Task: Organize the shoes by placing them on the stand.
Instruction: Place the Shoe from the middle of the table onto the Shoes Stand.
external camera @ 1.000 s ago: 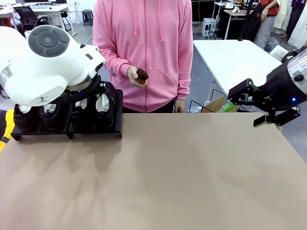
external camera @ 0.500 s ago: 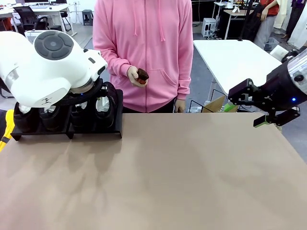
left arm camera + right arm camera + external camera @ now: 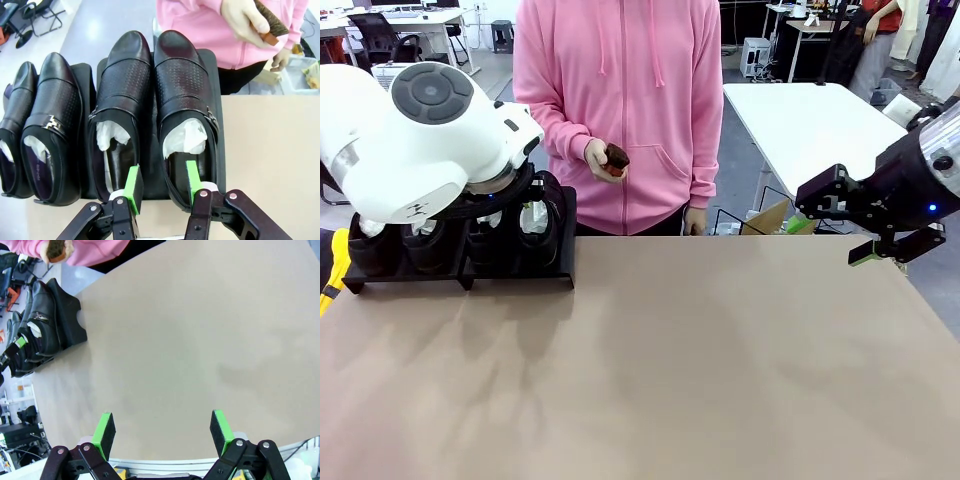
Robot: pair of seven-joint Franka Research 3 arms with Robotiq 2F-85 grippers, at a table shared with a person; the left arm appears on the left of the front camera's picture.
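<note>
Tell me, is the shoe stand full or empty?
Full. Four black shoes sit side by side on the stand, covering both of its sections.

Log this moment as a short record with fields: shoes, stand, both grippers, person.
shoes: four glossy black leather dress shoes side by side, toes toward the person
stand: low matte-black rack at the table's far left
left gripper: half-open, green pads above the rightmost shoe's heel, one to either side
right gripper: open, empty, above bare table
person: pink hoodie, small brown brush in hand
</note>
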